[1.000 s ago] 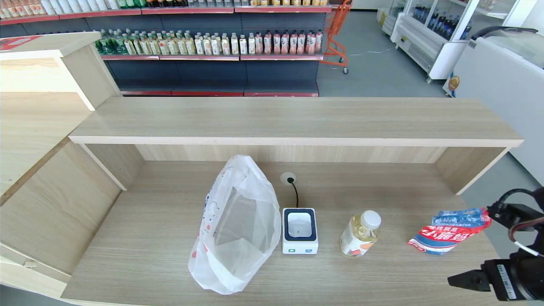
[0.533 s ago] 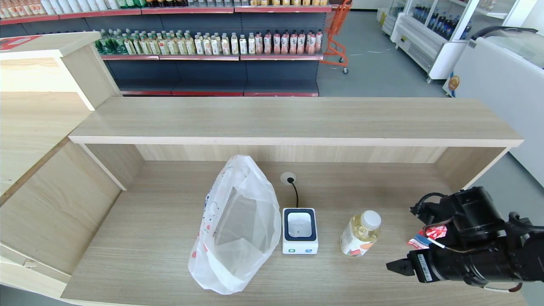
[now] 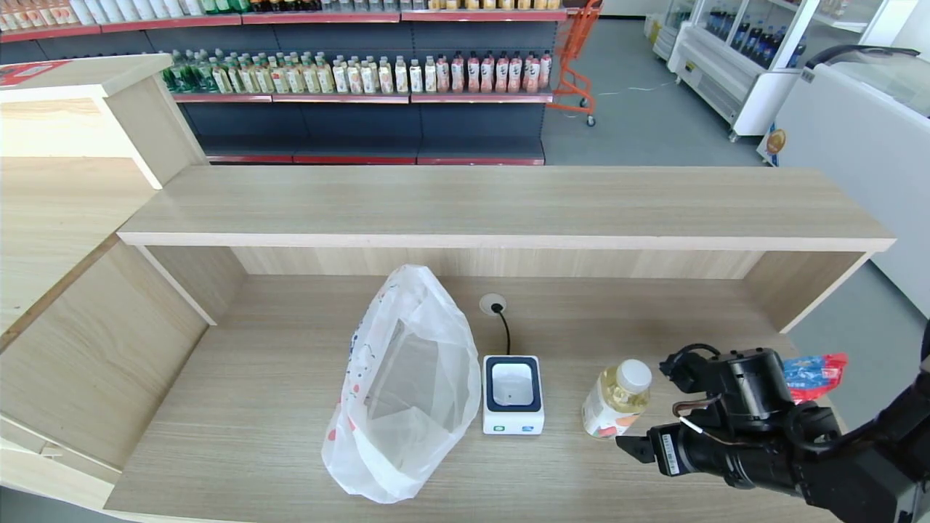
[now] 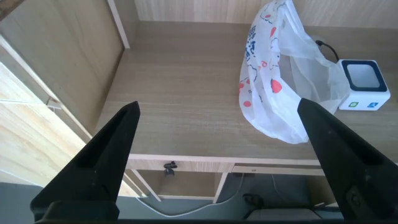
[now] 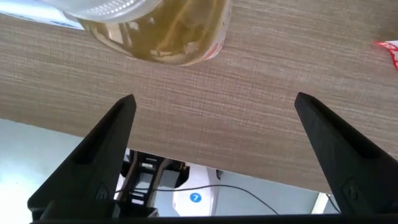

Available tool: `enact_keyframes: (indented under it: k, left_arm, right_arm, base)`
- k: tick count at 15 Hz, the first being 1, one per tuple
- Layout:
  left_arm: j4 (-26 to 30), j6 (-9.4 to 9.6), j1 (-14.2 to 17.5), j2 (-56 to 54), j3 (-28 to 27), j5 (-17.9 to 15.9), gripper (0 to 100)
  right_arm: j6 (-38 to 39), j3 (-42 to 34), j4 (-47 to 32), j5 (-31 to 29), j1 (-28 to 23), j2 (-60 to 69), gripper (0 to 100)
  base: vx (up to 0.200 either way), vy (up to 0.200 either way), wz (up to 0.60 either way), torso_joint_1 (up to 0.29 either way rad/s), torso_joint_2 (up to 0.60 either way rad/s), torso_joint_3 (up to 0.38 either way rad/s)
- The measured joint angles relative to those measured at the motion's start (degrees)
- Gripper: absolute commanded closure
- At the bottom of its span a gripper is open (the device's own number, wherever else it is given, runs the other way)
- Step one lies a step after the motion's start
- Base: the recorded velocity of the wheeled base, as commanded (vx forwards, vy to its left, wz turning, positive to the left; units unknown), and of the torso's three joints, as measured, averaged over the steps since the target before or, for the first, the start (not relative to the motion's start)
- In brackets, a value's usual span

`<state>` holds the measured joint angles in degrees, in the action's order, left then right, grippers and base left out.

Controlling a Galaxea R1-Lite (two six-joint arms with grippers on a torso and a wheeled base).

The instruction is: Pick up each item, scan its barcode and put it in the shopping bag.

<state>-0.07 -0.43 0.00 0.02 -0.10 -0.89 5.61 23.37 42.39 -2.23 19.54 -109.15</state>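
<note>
CHECKOUT SURFACE (image 3: 254,436): The robot's right hand (image 5: 214,97), fingers spread wide w/ nothing between them, sits low just beside a bottle of yellow drink (image 3: 616,399), not yet around it. The bottle, white-capped and apparently upright, stands betw. the barcode scanner (image 3: 513,392) and a red-and-blue snack packet (image 3: 814,370), which is partly hidden behind the arm. The white shopping bag (image 3: 403,385) slumps w/ its mouth open on the scanner's far side, touching or nearly touching it.

Handling, as judged: the bottle looks full, so prob. heavy for its size. It has clear plastic walls w/ some give, and is smooth and round enough to slip or twist in a loose grip. A nudge near the cap could tip it. Best hold is approx. mid-body on the labelled band, below the shoulder, squeezing firmly w/o crushing. The barcode's position can't be made out, so the fingers may cover it.

The left hand (image 4: 219,104) hangs above the surface's left end, also wide apart and empty.
</note>
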Motion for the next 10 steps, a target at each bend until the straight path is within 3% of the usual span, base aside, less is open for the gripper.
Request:
enact_keyframes:
  k: [6,10]
  left_arm:
    - [0.0,0.00,0.0,0.0,0.0,0.0,0]
    - [0.0,0.00,0.0,0.0,0.0,0.0,0]
  right_arm:
    - [-0.4,0.1,17.4,-9.9,6.9,-9.8,0]
    - [-2.5,0.8,28.5,-10.8,7.7,-16.3,0]
  base:
    - [0.000,0.000,0.00,0.000,0.00,0.000]
    - [0.000,0.000,0.00,0.000,0.00,0.000]
